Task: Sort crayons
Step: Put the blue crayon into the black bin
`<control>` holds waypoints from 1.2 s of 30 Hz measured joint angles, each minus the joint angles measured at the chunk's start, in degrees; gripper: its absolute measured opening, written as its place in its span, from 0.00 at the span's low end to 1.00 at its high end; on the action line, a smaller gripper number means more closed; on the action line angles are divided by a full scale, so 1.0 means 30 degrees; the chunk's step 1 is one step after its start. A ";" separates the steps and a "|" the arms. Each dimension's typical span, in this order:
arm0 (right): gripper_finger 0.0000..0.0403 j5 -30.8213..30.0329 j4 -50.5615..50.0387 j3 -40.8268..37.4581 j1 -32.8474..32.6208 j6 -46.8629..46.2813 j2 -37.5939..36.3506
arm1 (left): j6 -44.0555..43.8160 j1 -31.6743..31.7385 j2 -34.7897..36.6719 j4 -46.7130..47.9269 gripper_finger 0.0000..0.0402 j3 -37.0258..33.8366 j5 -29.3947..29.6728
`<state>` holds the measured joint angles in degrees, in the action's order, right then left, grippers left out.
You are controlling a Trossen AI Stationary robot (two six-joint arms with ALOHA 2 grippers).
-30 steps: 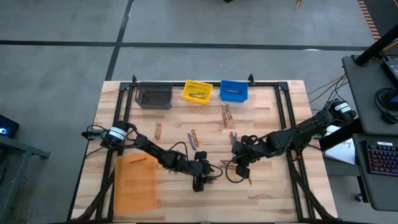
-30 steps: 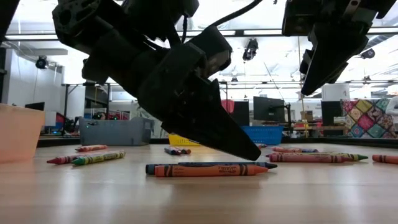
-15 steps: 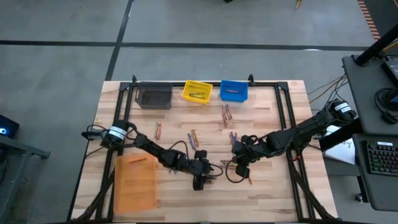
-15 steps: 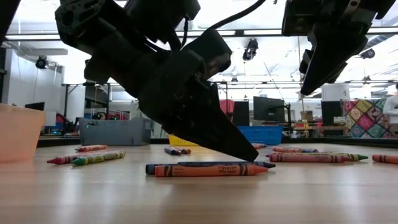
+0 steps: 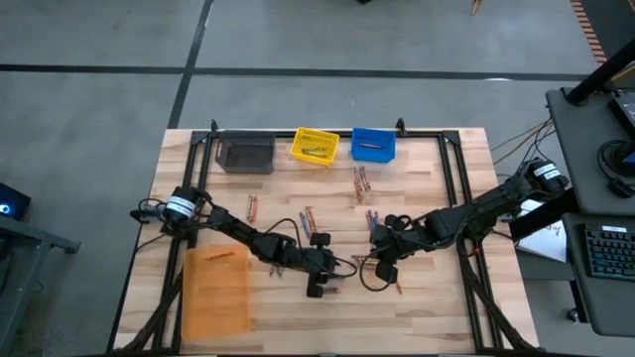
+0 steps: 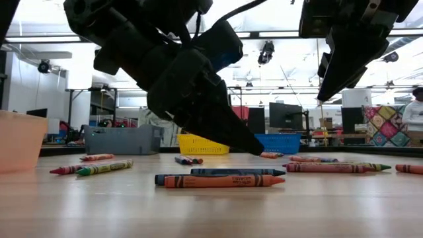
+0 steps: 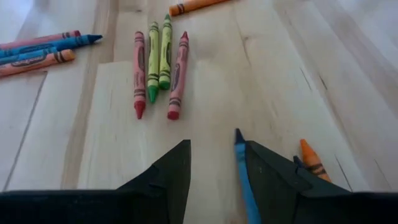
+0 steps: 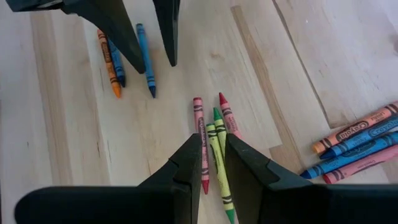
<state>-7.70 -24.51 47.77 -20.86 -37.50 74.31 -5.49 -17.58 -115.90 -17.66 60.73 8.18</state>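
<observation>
Near the counter's front middle, left claw (image 5: 317, 288) over a loose crayon pair, right claw (image 5: 380, 270) waiting beside it

Crayons (image 5: 309, 220) lie in small scattered clusters across the counter (image 5: 437, 307), unsorted; bins wait along the far edge and front left: grey bin (image 5: 245, 156), yellow bin (image 5: 315, 146), blue bin (image 5: 373, 145), orange bin (image 5: 216, 290). Left claw hangs just above the wood, fingers apart, holding nothing; blue crayon (image 7: 245, 176) lies between its fingers close to one of them, orange crayon (image 7: 311, 160) just outside, likely lining up a pick of the blue. Right claw hovers over the red and green group (image 8: 214, 144), fingers only slightly apart, nothing gripped, probably next in turn
</observation>
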 joint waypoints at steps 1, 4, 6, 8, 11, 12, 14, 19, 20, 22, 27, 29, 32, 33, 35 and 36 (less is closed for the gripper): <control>0.15 0.0000 -0.0015 0.0000 0.0000 0.0000 0.0004 | -0.0076 0.0000 0.0003 0.0244 0.33 0.0000 -0.0162; 0.15 0.0000 -0.0007 0.0000 0.0000 0.0000 0.0001 | -0.0503 -0.0004 0.0003 0.0990 0.32 -0.0007 -0.0558; 0.15 0.0000 -0.0009 0.0000 0.0000 0.0000 0.0004 | -0.0693 -0.0022 0.0003 0.1172 0.32 -0.0007 -0.0564; 0.15 0.0000 -0.0007 0.0000 0.0000 0.0000 -0.0002 | -0.0803 -0.0036 0.0003 0.1502 0.32 -0.0007 -0.0565; 0.15 0.0000 0.0000 0.0000 0.0000 0.0000 -0.0002 | -0.0831 -0.0036 -0.0169 0.1780 0.32 -0.0022 -0.0495; 0.15 0.0000 -0.0007 0.0000 0.0000 0.0000 0.0006 | -0.0846 -0.0036 -0.0227 0.1817 0.32 -0.0022 -0.0467; 0.15 0.0000 0.0019 0.0000 0.0000 -0.0084 -0.0002 | -0.0853 -0.0036 -0.0286 0.1795 0.31 -0.0022 -0.0399; 0.15 0.0005 0.0000 0.0000 0.0000 -0.0455 0.0004 | -0.0738 -0.0036 -0.0318 0.2008 0.19 -0.0020 0.0071; 0.15 0.0004 0.0000 0.0000 0.0000 -0.0495 0.0006 | -0.0713 -0.0036 -0.0318 0.2089 0.15 -0.0015 0.0125; 0.15 0.0000 0.0000 0.0000 0.0000 -0.0503 0.0006 | -0.0707 -0.0036 -0.0318 0.2267 0.06 -0.0021 0.0248; 0.15 0.0000 0.0000 0.0000 0.0000 -0.0495 0.0006 | -0.0722 -0.0036 -0.0318 0.2404 0.02 -0.0073 0.0477; 0.15 0.0003 0.0000 0.0000 0.0000 -0.0488 0.0006 | -0.0670 -0.0036 -0.0211 0.2487 0.01 -0.0082 0.0484; 0.15 0.0007 0.0000 0.0000 0.0000 -0.0481 -0.0002 | -0.0114 -0.0021 0.0222 0.2867 0.01 -0.0138 0.0529; 0.15 0.0004 -0.0007 0.0000 0.0000 -0.0478 0.0006 | 0.0122 -0.0006 0.0457 0.3216 0.01 -0.0174 0.0581; 0.15 0.0000 0.0003 0.0000 0.0000 -0.0466 0.0002 | 0.0572 0.0066 0.1065 0.3969 0.00 -0.0240 0.0664; 0.15 0.0000 -0.0009 0.0000 0.0000 -0.0463 0.0006 | 0.0722 0.0118 0.1464 0.4280 0.00 -0.0240 0.0722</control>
<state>-7.70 -24.54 47.77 -20.86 -38.88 74.32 -3.33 -17.23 -111.51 -4.82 60.01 10.34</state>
